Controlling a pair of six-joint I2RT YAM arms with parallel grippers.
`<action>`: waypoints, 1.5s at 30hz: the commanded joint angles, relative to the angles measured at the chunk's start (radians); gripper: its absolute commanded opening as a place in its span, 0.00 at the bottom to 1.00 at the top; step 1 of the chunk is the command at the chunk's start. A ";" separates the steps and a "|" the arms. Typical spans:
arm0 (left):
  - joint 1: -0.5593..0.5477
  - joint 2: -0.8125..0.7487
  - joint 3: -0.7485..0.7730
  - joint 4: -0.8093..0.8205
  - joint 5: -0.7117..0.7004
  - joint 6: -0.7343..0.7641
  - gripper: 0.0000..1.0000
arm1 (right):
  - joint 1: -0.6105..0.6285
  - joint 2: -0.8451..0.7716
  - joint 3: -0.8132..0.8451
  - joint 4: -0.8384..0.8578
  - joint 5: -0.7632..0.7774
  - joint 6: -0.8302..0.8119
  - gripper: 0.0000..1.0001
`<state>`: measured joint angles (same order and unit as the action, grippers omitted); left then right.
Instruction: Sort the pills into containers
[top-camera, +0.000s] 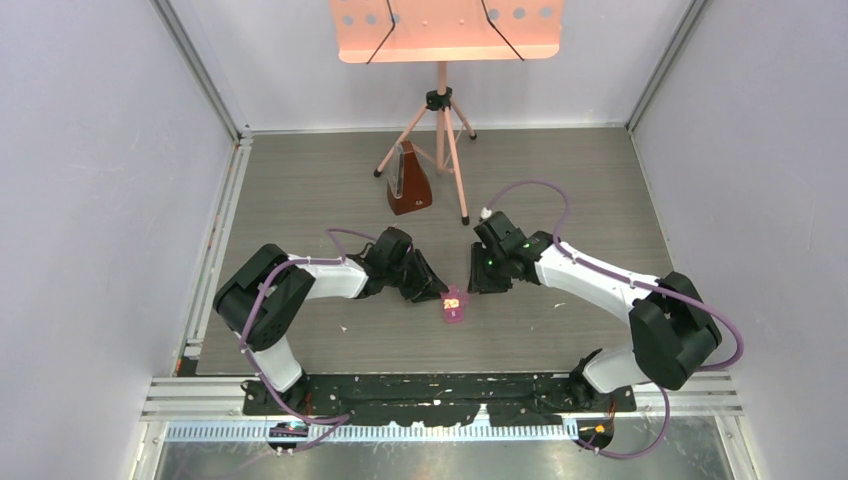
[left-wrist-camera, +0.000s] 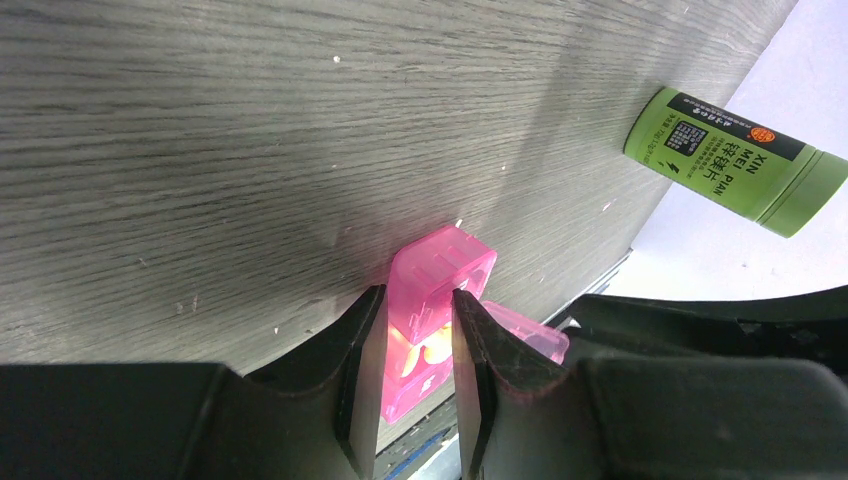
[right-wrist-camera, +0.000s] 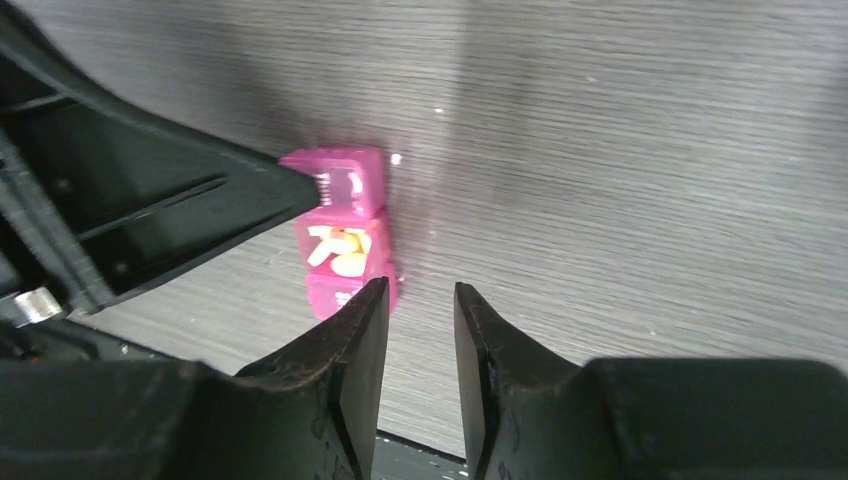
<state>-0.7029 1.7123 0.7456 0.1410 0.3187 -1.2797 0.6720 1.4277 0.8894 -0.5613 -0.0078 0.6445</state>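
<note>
The translucent pink pill box lies on the wood-grain table between the two arms. In the left wrist view the pill box lies beyond the open fingers of my left gripper, which partly hide it. Orange-yellow pills show inside one compartment, and a lid flap sticks out to the right. In the right wrist view the box holds the pills in its middle compartment. My right gripper is open and empty, its left finger beside the box's near end.
A green cylindrical bottle lies at the far right of the left wrist view. A brown metronome and a music stand's tripod stand at the back of the table. White specks of debris lie near the box.
</note>
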 joint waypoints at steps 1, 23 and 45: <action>-0.006 0.020 -0.014 -0.104 -0.051 0.019 0.30 | 0.002 -0.006 0.000 0.117 -0.137 -0.023 0.40; -0.005 0.036 -0.015 -0.091 -0.045 0.013 0.29 | 0.003 -0.050 0.008 0.130 -0.186 -0.005 0.47; -0.005 0.034 -0.021 -0.089 -0.043 0.010 0.28 | -0.074 -0.021 -0.044 0.078 -0.138 -0.055 0.37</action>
<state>-0.7029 1.7126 0.7456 0.1413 0.3248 -1.2800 0.5919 1.3994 0.8322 -0.5133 -0.0769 0.6331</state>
